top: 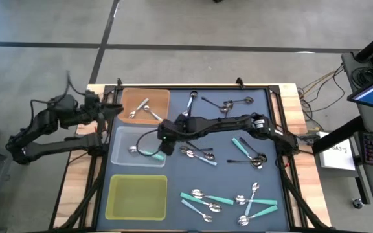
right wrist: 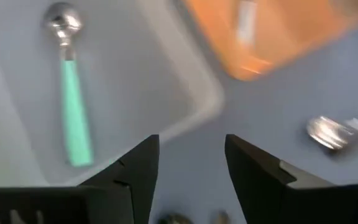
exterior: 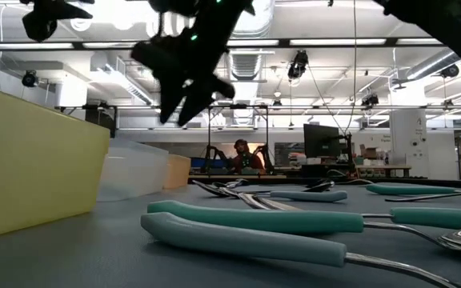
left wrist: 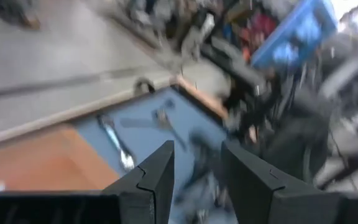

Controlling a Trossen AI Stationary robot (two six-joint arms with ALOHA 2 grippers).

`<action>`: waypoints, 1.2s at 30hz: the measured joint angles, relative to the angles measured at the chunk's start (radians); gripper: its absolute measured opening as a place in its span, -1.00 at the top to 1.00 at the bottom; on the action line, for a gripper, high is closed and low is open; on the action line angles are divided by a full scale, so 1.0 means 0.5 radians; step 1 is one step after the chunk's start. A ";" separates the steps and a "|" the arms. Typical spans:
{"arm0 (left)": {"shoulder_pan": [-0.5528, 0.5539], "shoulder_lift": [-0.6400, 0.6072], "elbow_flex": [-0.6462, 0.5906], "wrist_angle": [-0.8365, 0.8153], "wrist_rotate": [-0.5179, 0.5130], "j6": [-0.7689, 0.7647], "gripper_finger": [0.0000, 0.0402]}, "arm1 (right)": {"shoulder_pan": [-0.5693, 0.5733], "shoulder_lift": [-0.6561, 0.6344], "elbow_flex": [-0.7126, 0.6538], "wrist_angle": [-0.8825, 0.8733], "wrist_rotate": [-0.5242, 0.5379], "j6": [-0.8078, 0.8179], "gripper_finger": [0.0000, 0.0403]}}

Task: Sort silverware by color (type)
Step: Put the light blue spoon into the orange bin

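My right gripper (right wrist: 191, 146) hangs open over the right rim of the clear tray (top: 123, 139), with nothing between its fingers. A teal-handled spoon (right wrist: 73, 106) lies flat on the clear tray's floor. The orange tray (top: 162, 98) behind it holds two silver spoons (top: 144, 110). More spoons lie loose on the dark mat: dark ones (top: 228, 103) at the far side, dark- and light-blue-handled ones (top: 196, 154) in the middle, teal-handled ones (top: 238, 200) at the near right. My left gripper (left wrist: 197, 152) is moving, open, at the table's far left edge, above the orange tray's left side.
A yellow-green tray (top: 136, 196) stands at the near left, in front of the clear tray. Two teal handles (exterior: 246, 232) lie close in the low view. The mat's raised black frame (top: 277, 129) runs around the work area. A person sits far off in the room.
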 joint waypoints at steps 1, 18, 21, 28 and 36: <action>0.000 0.025 -0.006 -0.026 0.046 0.023 0.43 | 0.000 -0.037 -0.004 -0.082 0.031 0.038 0.15; -0.002 0.713 -0.165 0.344 0.294 0.248 0.43 | 0.055 -0.439 -0.584 -0.867 0.092 0.324 0.16; -0.030 0.853 -0.161 0.494 0.293 0.231 0.43 | 0.069 -0.615 -0.878 -0.827 0.092 0.373 0.16; -0.235 1.282 -0.160 0.960 0.293 0.170 0.43 | 0.117 -1.196 -1.651 -0.428 0.094 0.600 0.16; -0.481 1.813 -0.155 1.376 0.292 0.540 0.43 | 0.181 -1.800 -2.226 0.031 0.088 0.728 0.19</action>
